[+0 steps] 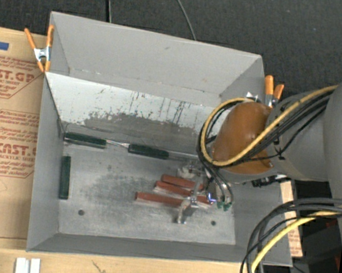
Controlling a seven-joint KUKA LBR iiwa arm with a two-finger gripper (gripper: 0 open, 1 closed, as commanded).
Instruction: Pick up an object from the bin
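Found tool [193,202] low among reddish-brown bars [157,198]; opening indeterminable, possibly touching one. Judged grasp stage; closure, then lift, required.

Bin contents, by position.
Bin [47,166]: rear-left bar [84,141] and rear-middle bar [148,151] lie end to end, apart, along the foot of the back wall; side bar [64,176] lies near the left wall, lengthwise front to back, before the rear-left bar; cluster of three bars [169,190] lies right of centre, well apart from the side bar, seemingly overlapping; gripper [186,209] is at the cluster's right end, just before it.
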